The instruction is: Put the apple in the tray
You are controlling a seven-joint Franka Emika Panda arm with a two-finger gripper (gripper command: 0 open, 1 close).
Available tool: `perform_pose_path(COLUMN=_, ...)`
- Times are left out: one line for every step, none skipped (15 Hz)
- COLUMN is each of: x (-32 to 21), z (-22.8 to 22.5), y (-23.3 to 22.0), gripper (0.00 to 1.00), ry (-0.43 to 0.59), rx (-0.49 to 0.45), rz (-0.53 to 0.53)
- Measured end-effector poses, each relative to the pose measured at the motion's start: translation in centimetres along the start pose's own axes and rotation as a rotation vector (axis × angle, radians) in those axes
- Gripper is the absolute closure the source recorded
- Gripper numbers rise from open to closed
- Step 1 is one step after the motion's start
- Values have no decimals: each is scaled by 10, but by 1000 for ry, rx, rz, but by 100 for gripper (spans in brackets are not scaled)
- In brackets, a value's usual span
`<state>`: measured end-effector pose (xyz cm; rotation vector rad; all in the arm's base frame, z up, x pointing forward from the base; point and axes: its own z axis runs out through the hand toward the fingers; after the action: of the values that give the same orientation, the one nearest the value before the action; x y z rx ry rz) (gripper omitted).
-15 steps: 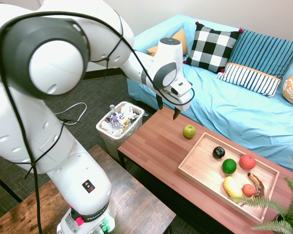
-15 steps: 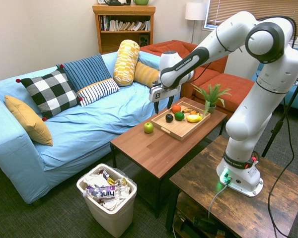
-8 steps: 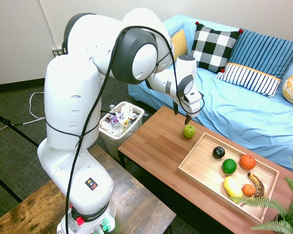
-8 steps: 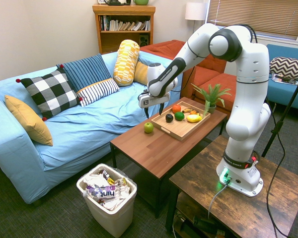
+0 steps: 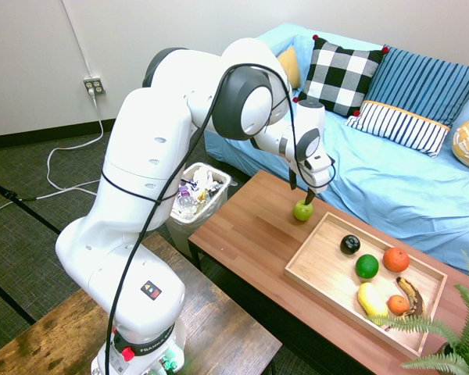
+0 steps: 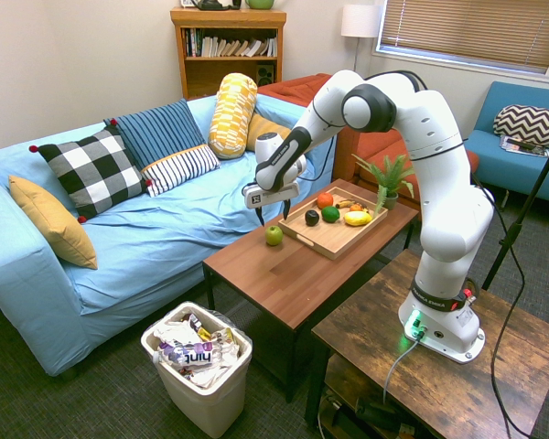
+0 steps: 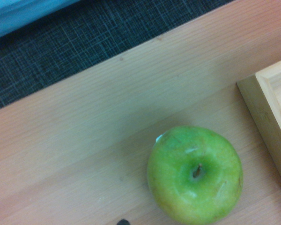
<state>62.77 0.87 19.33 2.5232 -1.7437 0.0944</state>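
The apple sits on the coffee table, stem upward in the wrist view, near the tray but apart from it; read as a clock face on the first exterior view, the tray lies from the apple toward four to five o'clock, and the waste bin toward nine to ten; the gripper is just above the apple, toward twelve o'clock, its fingers spread wide with nothing held between them; the step in hand looks to be the final approach to the grasp, with lifting and placing both to come

Next, I judge, the gripper should centre over the apple and come straight down until a finger stands on each side, then close firmly enough for a smooth, round skin; an off-centre descent could nudge the apple and set it rolling; after that, a lift above the raised rim and a short carry toward four to five o'clock; inside, the dark round fruit sits toward eleven o'clock from the green round fruit, so a release toward the tray's nine o'clock side seems the safer choice
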Motion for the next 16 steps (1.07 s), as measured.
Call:
perform_pose_path(x=2, z=4, y=-3, gripper=0, ry=-4, rx=-9, rz=8)
perform_pose_path(x=3, z=10, y=-6, gripper=0, ry=-9, rx=-18, rz=15)
perform_pose_path(x=4, z=15, y=-9, gripper=0, ry=-12, rx=-30, rz=19)
perform_pose_path(x=5, z=21, y=-11, gripper=0, ry=-16, rx=-39, rz=24)
perform_pose_path(x=5, z=28, y=-13, gripper=0, ry=-20, rx=-47, rz=27)
perform_pose_path(x=6, z=36, y=-14, gripper=0, ry=-22, rx=-55, rz=31)
perform_pose_path(x=7, z=43, y=-15, gripper=0, ry=-23, rx=-61, rz=35)
perform_pose_path(x=8, z=51, y=-16, gripper=0, ry=-23, rx=-68, rz=40)
perform_pose_path(x=9, z=57, y=-17, gripper=0, ry=-20, rx=-73, rz=48)
perform_pose_path(x=10, z=63, y=-19, gripper=0, ry=-19, rx=-77, rz=54)
perform_pose_path(x=10, z=68, y=-21, gripper=0, ry=-21, rx=-80, rz=58)
perform_pose_path(x=9, z=75, y=-22, gripper=0, ry=-23, rx=-84, rz=59)
perform_pose_path(x=8, z=80, y=-24, gripper=100, ry=-24, rx=-88, rz=60)
perform_pose_path(x=7, z=86, y=-24, gripper=100, ry=-25, rx=-92, rz=61)
perform_pose_path(x=7, z=89, y=-26, gripper=100, ry=-25, rx=-93, rz=66)
perform_pose_path(x=9, z=92, y=-27, gripper=100, ry=-24, rx=-94, rz=72)
